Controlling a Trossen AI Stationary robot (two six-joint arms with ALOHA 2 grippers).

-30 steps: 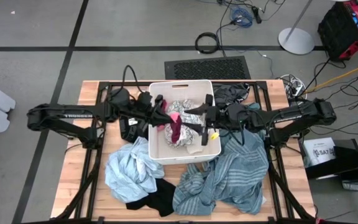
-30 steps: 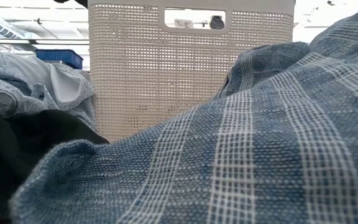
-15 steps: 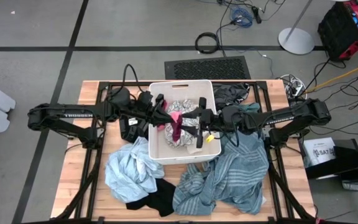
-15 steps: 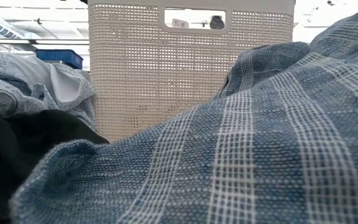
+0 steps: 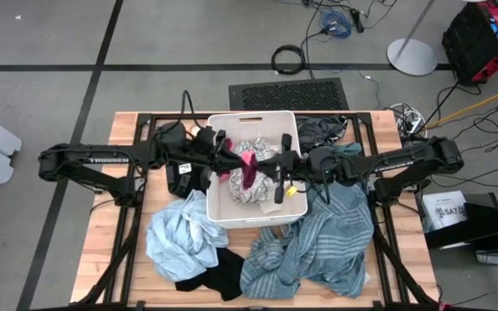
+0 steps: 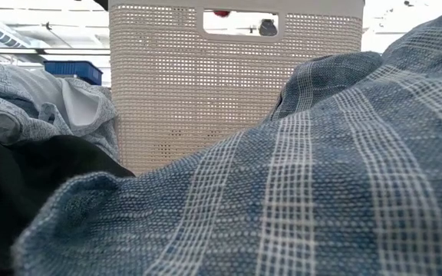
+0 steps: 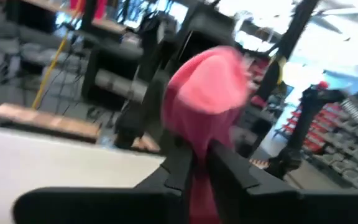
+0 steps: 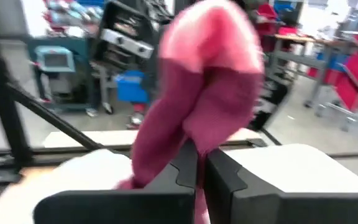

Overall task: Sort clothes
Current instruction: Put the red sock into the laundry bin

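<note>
The small magenta garment (image 5: 245,169) hangs as a soft, limp fold above the white plastic bin (image 5: 223,211), pinched between both arms. The right gripper (image 8: 199,163) is clamped together on its cloth; the left gripper (image 7: 199,163) also has fabric between its fingers, though blur makes it hard to say how firmly. A white patterned piece (image 5: 256,149) lies crumpled inside the bin. Around it on the wooden table (image 5: 102,250): the light blue garment (image 5: 180,238), a black one (image 5: 216,278), and the coarse-woven, teal-grey striped cloth (image 6: 298,199). The bin wall (image 6: 206,92) shows a fine perforated grid.
</note>
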